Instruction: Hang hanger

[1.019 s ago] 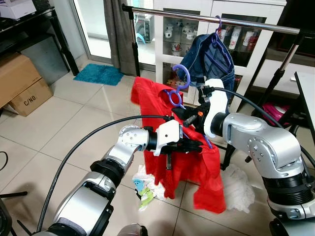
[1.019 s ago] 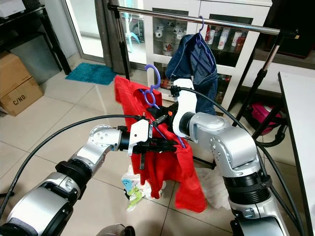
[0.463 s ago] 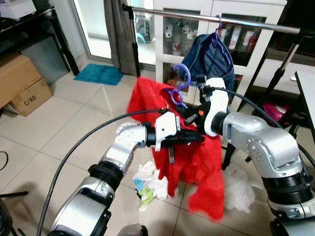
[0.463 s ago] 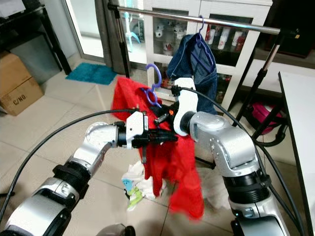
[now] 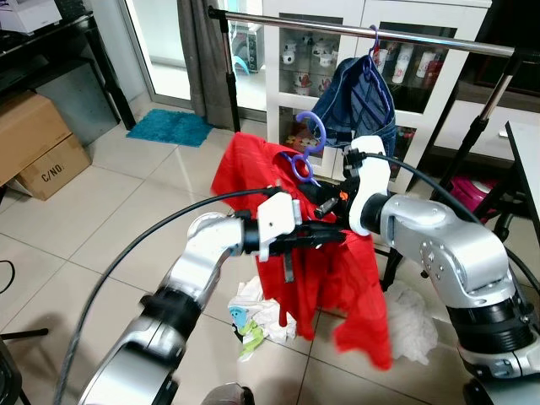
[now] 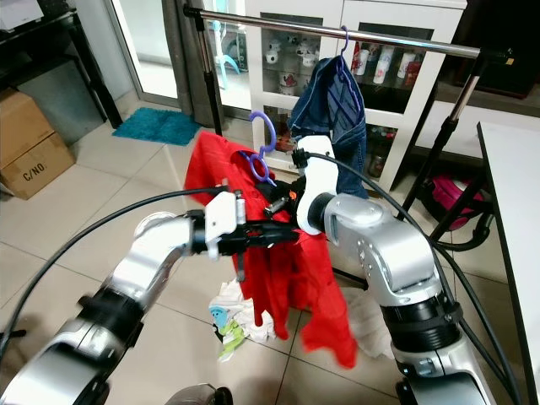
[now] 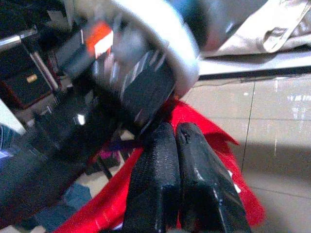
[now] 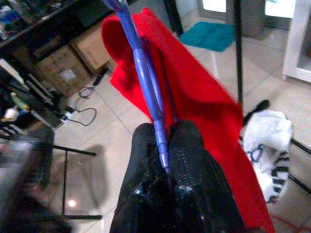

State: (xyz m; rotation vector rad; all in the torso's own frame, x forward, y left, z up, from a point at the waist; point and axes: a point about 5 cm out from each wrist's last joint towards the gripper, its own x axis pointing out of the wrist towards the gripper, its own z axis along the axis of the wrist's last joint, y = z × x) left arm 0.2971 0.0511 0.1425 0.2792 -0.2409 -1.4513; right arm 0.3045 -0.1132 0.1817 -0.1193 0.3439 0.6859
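— Where's the purple hanger (image 5: pixel 305 150)?

— Below the rail (image 5: pixel 354 30), right gripper (image 8: pixel 165 160) clamped on it; left gripper (image 7: pixel 182 160) closed together on the red shirt (image 5: pixel 337 270).

— Risk?

— Shirt slipping off — it hangs lopsided.

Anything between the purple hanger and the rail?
Nothing visible. The purple hanger, carrying the red shirt and pinched by the right gripper, sits below the rail; bare rail lies left of the hung denim garment.
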